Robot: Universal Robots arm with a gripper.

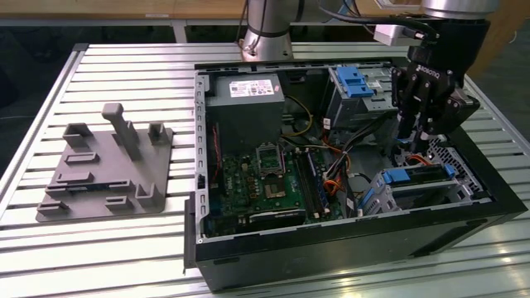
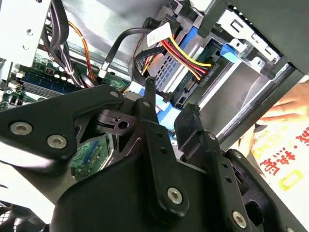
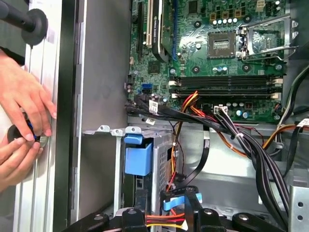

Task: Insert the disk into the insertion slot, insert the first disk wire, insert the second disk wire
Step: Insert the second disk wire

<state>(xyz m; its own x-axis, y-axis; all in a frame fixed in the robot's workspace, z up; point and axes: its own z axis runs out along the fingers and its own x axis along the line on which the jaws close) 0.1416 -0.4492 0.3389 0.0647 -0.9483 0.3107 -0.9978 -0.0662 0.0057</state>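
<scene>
The disk [image 1: 411, 176], silver in a bright blue carrier, sits inside the insertion slot [image 1: 431, 194], the grey cage at the case's corner on the exterior view's right. My gripper [image 1: 416, 149] hangs right above the disk's cabled end, open, with nothing held. In the second wrist view its black fingers [image 2: 150, 104] stand apart just short of the disk [image 2: 189, 38]. A red, yellow and black wire bundle [image 2: 186, 57] runs into a plug on the disk's end. A black tagged cable [image 2: 121, 39] arcs beside it. The first wrist view shows the carrier's blue tab [image 3: 138, 157] ahead of the gripper [image 3: 166, 209].
A second cage with a wide blue latch [image 1: 356, 81] stands at the case's back. The motherboard [image 1: 265, 180] and power supply [image 1: 244, 105] fill the exterior view's left of the case. A grey fixture plate [image 1: 108, 167] lies on the table. A person's hands [image 3: 21, 111] rest outside the case wall.
</scene>
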